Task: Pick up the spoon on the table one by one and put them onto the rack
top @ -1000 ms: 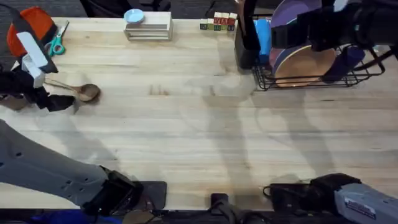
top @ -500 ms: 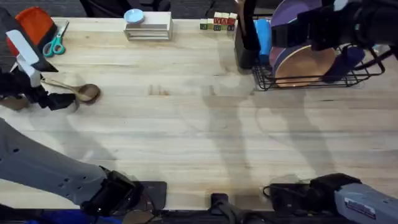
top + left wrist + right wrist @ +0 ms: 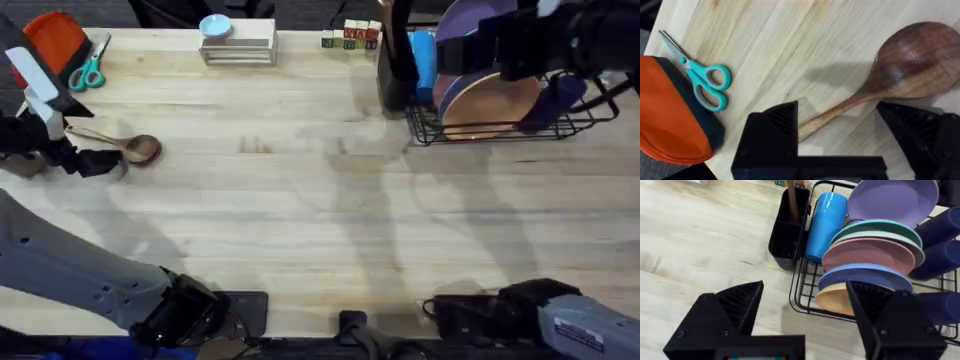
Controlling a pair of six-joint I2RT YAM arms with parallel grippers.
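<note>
The left gripper, jaws wide, straddles the handle of the wooden spoon lying flat on the bench at its far-left edge, teal scissors and an orange object close by. The right gripper, jaws wide and empty, hangs over the rack of plates, a second spoon handle standing in its black utensil holder.
</note>
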